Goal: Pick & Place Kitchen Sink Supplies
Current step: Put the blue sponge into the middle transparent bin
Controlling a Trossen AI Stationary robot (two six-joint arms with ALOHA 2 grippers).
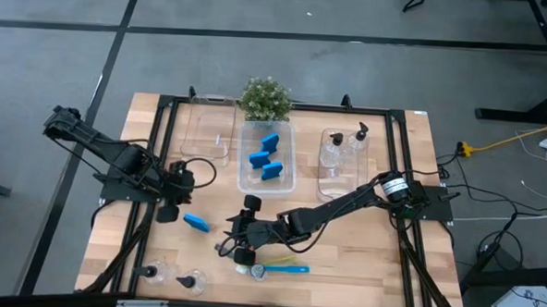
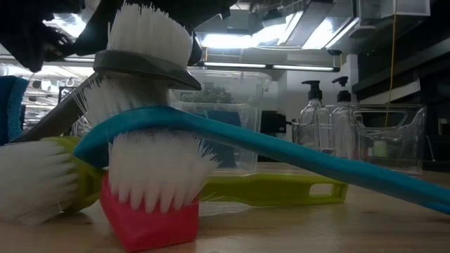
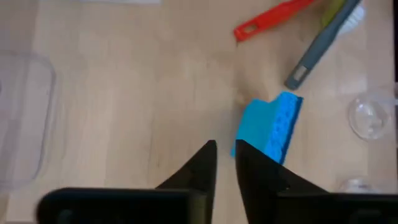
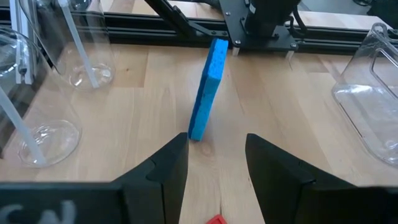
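Wooden bench [image 1: 361, 259]: loose blue rectangular foam sponge [image 1: 196, 222], light and squashy, lies between left gripper [image 3: 225, 149], jaws nearly closed, and right gripper [image 4: 216, 163], jaws open; pinch its flat faces.

Left arm: reaches in from the table's left edge, elbow raised.
Left gripper [image 1: 168, 211]: left-centre of the table, fingers nearly closed, empty.
Right arm: stretched low from the right edge toward the front-centre.
Right gripper [image 1: 240, 245]: near the front edge, fingers parted, empty.
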